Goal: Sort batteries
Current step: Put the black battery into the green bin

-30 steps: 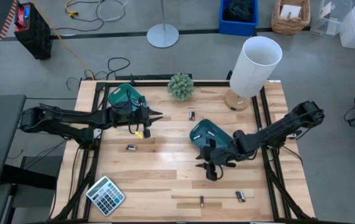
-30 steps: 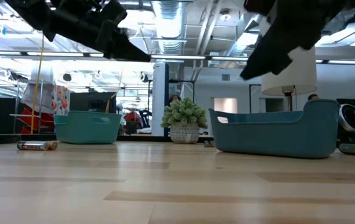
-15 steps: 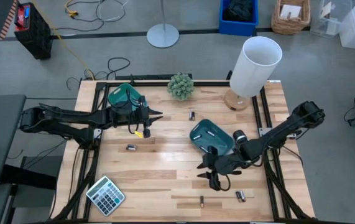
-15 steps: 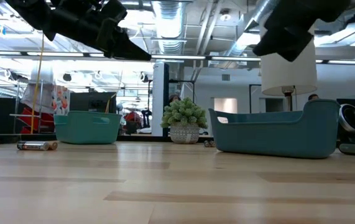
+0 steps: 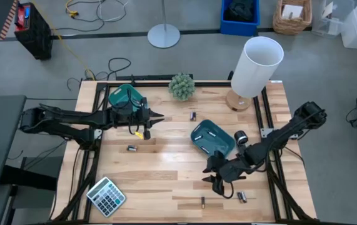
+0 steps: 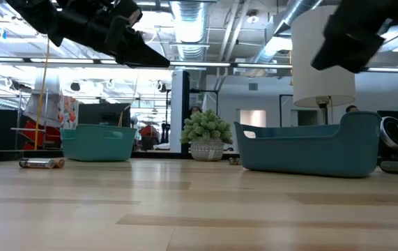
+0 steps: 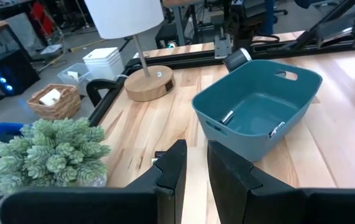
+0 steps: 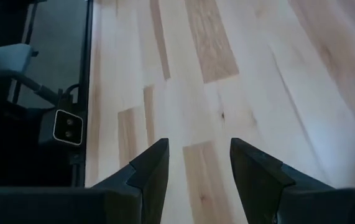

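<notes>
Small batteries lie flat on the wooden table: two (image 5: 192,115) near the plant, two (image 5: 132,148) left of centre, three (image 5: 202,201) (image 5: 241,197) by the near edge. Two more (image 7: 227,117) (image 7: 276,129) rest inside the right teal tray (image 5: 212,137). The left teal tray (image 5: 127,97) stands at the far left. My left gripper (image 7: 194,155) hovers beside that tray, its fingers a narrow gap apart with nothing between them. My right gripper (image 8: 196,155) hangs open over bare wood (image 5: 216,182), between the right tray and the near batteries.
A potted plant (image 5: 181,86) and a white lamp (image 5: 256,65) stand at the far edge. A grey calculator (image 5: 106,195) lies at the near left corner. A black-and-silver cylinder (image 5: 241,136) stands by the right tray. Black frame rails (image 5: 271,169) border the table.
My right gripper has swung away from the right tray's near side toward the table's near edge, and its wrist has rolled. The left arm has kept still, and no battery has moved.
</notes>
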`<state>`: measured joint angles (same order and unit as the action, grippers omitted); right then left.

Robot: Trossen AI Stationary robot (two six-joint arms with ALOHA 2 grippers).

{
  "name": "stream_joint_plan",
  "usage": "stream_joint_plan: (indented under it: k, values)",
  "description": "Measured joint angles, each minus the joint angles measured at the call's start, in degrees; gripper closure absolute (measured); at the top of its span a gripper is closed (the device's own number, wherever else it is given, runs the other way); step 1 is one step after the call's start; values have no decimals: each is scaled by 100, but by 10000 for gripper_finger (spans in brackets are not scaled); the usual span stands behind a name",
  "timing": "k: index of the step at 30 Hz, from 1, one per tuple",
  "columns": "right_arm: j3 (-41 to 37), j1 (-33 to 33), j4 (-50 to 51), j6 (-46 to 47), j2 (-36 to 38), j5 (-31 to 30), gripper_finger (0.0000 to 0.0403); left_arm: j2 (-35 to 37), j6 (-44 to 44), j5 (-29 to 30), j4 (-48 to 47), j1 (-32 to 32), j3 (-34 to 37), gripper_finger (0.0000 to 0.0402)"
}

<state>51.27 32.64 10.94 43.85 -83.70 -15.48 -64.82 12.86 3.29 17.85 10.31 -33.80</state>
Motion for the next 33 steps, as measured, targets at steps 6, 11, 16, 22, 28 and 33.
stream_joint_plan:
  k: [6,11,16,22,28,33]
  values:
    - [0,276,276,971,0,-144,213,0,-2,0,0,0,0,343]
    - [0,514,415,1799,-6,-291,213,0,-19,0,0,0,0,343]
    - [0,735,470,2566,-294,-294,214,1,-68,2,-11,-11,0,343]
    - [160,927,533,3306,-876,-262,214,2,-27,2,-40,-92,0,343]
    - [652,948,713,3284,-1369,-209,214,2,-2,2,-35,-145,0,343]
    - [1087,947,1515,3005,-1493,-273,214,2,219,-446,-34,-285,0,343]
